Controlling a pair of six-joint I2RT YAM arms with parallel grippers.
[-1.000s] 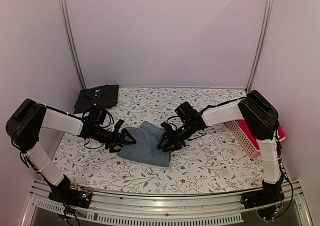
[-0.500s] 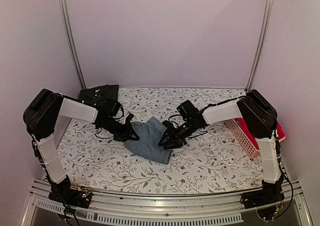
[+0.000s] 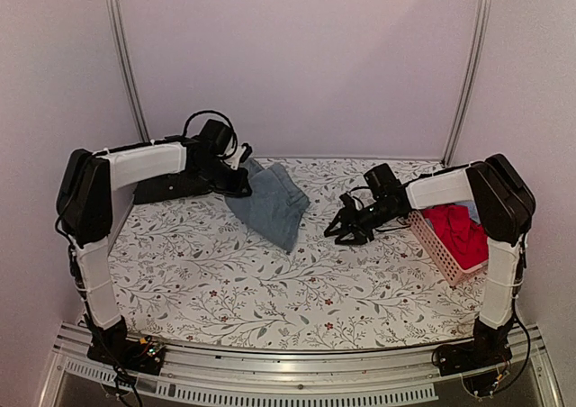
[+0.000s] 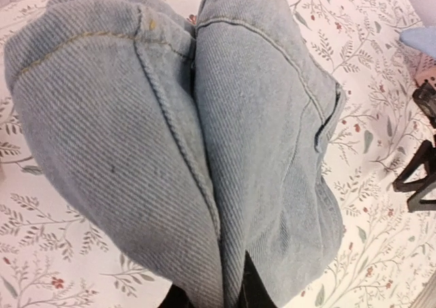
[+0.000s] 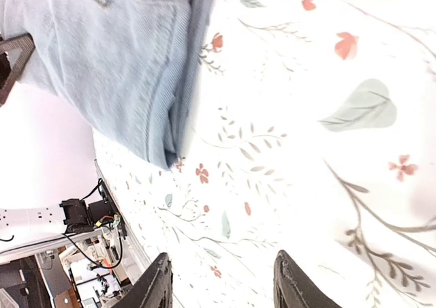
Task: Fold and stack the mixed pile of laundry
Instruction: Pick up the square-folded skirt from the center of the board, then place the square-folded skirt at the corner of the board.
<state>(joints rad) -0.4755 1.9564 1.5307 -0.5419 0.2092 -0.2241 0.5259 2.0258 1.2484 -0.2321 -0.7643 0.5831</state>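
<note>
Plainly, from above, the worry is the fold coming undone: the faded denim piece [image 3: 270, 204] is held only at its far left end by the left gripper [image 3: 243, 175], jaws clamped on the cloth. The rest slopes down to the right and seems to touch the floral table [image 3: 270, 290], so drag there could pull the layers askew or land it crooked on the black shirt [image 3: 166, 191] just left of it. The right gripper [image 3: 346, 230] is well apart to the right, near the pink basket [image 3: 436, 249] holding a red garment [image 3: 459, 231].

On the left wrist, denim [image 4: 170, 131] fills the view in two bunched lobes, hiding most of the fingers; a shallow bite could slip.

On the right wrist, the fingers [image 5: 155, 284] stand apart with nothing between them, and the denim [image 5: 122, 49] lies ahead of them, well clear and untouched
</note>
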